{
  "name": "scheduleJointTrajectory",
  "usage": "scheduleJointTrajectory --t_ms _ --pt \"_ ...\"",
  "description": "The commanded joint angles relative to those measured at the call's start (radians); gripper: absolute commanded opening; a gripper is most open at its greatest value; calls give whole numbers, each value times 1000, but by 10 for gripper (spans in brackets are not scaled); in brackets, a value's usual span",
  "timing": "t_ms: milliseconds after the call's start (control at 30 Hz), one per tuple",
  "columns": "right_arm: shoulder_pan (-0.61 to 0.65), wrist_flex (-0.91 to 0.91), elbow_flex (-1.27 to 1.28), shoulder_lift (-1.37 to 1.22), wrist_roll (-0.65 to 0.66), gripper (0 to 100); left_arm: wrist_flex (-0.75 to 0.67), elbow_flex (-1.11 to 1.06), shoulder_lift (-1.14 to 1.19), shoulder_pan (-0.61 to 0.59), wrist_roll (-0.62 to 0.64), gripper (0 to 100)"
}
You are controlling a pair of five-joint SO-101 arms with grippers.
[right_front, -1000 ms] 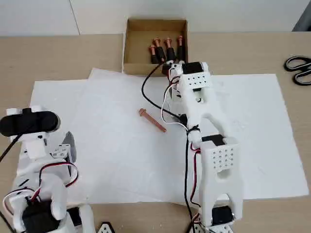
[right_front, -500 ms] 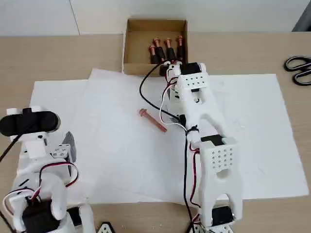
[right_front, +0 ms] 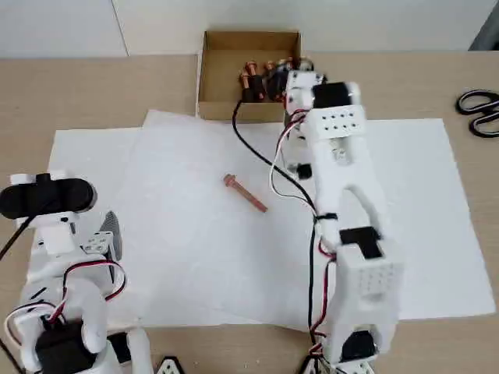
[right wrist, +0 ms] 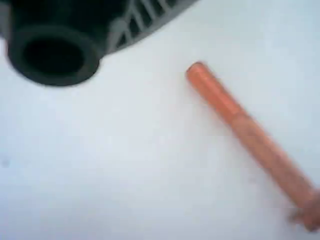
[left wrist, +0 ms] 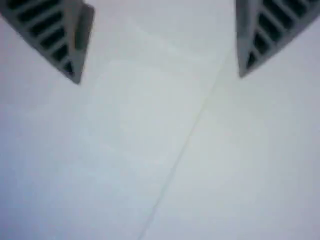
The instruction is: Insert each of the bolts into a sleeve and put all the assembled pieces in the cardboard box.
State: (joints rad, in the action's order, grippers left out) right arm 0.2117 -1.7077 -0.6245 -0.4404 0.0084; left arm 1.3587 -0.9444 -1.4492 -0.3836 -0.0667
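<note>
Assembled pieces (right_front: 251, 78) lay inside the cardboard box (right_front: 210, 74). One bolt (right_front: 245, 192), not yet sleeved, lay on paper (right_front: 171, 234) well apart from the box. The right gripper (right_front: 285, 81), over the paper to the right of the bolt, clasped a black sleeve (right wrist: 52, 55). The left gripper (left wrist: 159, 72) gaped, far from the box.

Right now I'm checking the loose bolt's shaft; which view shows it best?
Right wrist view: the bolt lies close, shaft plain. High view has it whole but small on the paper. Left wrist view faces paper.
</note>
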Motion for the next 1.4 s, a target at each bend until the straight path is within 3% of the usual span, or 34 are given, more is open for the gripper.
scheduleJointTrajectory --t_ms 0,133,333,600,700,900,1067,1367 --pt "-10 -27 3 209 35 3 17 67 41 2 2 195" --pt "-10 -25 41 286 51 3 38 217 232 0 2 195" --pt "-101 -25 54 317 46 3 140 611 680 5 21 192" --pt "-202 -25 54 311 41 3 295 1033 1244 252 390 193" --pt "-203 -25 57 311 41 3 310 1070 1344 404 506 192" --pt "-222 -22 103 317 43 4 281 1073 1442 635 542 192" --pt "-311 -19 104 317 41 4 144 1073 1565 664 784 192" --pt "-400 -19 104 311 41 4 -49 1078 1821 669 910 191"
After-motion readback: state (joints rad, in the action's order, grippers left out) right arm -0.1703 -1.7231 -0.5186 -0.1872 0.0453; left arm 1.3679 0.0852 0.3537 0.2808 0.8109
